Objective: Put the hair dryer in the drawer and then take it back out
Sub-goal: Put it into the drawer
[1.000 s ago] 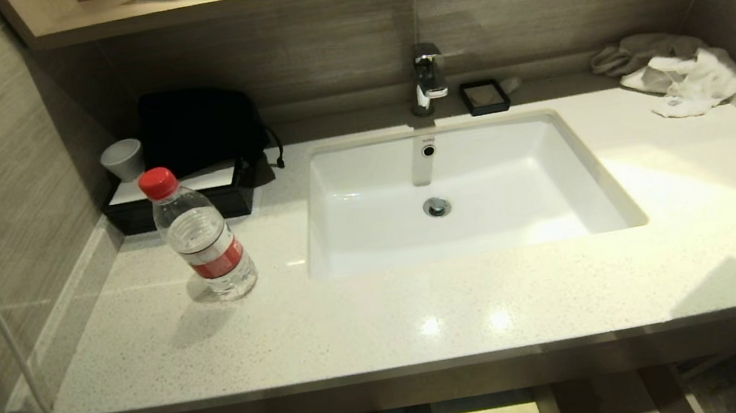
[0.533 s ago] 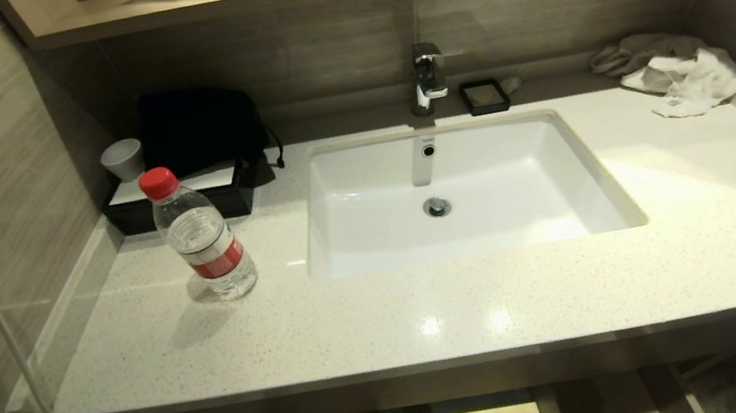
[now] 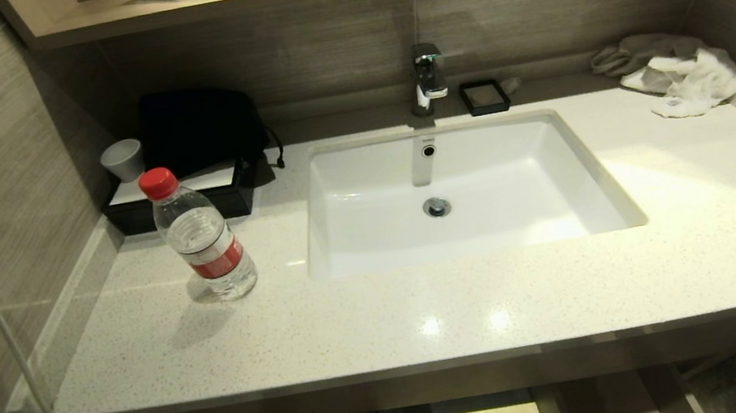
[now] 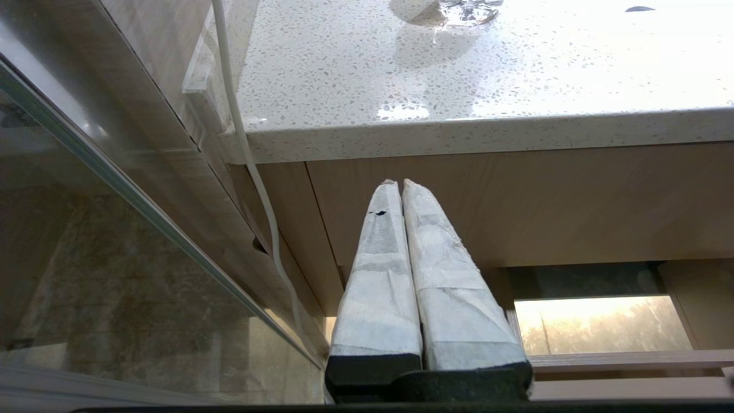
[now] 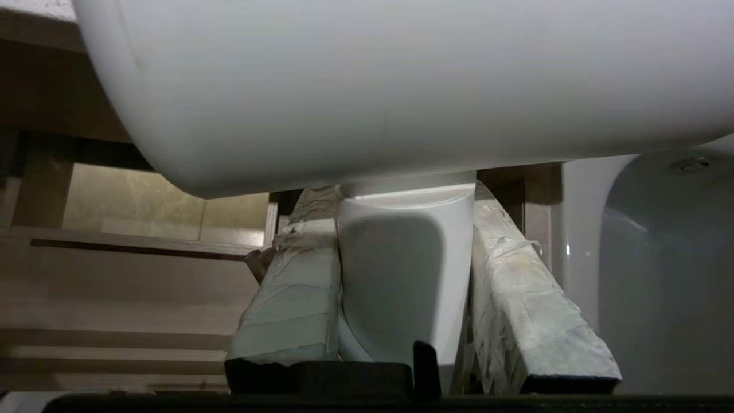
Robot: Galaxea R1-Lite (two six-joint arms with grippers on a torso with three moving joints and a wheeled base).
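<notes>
Fingers point(image 5: 298, 298) clamp the hair dryer point(image 5: 401, 86) handle, visible only from the right wrist

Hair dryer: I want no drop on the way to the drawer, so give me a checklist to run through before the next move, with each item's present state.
1. Right gripper shut on the hair dryer handle: ok, a finger sits on each side of it.
2. Barrel resting across the fingertips, not slipping: cannot tell.
3. Hair dryer below the countertop edge: ok, only a sliver shows at the head view's lower right corner.
4. Drawer open to receive it: ok, an open drawer shows below the countertop's front edge.
5. Left gripper out of the way: ok, shut and parked under the countertop's left end.
6. Cord free of snags: cannot tell, only a stretch of white cord shows at the left.
</notes>
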